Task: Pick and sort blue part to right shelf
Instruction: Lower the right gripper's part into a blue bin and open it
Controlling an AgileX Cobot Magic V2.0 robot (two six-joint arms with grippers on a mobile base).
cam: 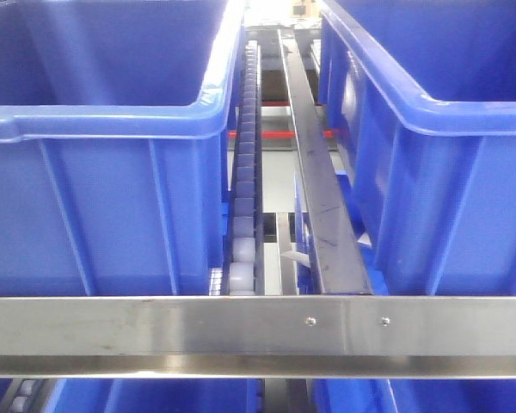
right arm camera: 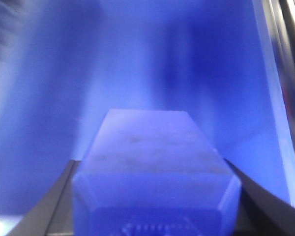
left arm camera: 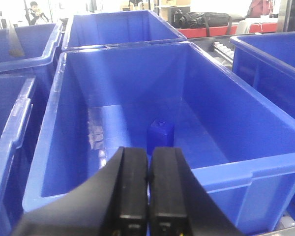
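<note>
Two grippers: my right gripper (right arm camera: 152, 196) is clamping the blue part (right arm camera: 155, 172) over what is probably a bin's blurred interior, while my left gripper (left arm camera: 148, 182) is hovering closed above another bin (left arm camera: 226, 169).

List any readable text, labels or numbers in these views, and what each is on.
None can be read.
Blue part held in the right gripper: faint raised marks on its near face, too blurred to read.
Bins, front rail and left gripper: no markings seen.
</note>
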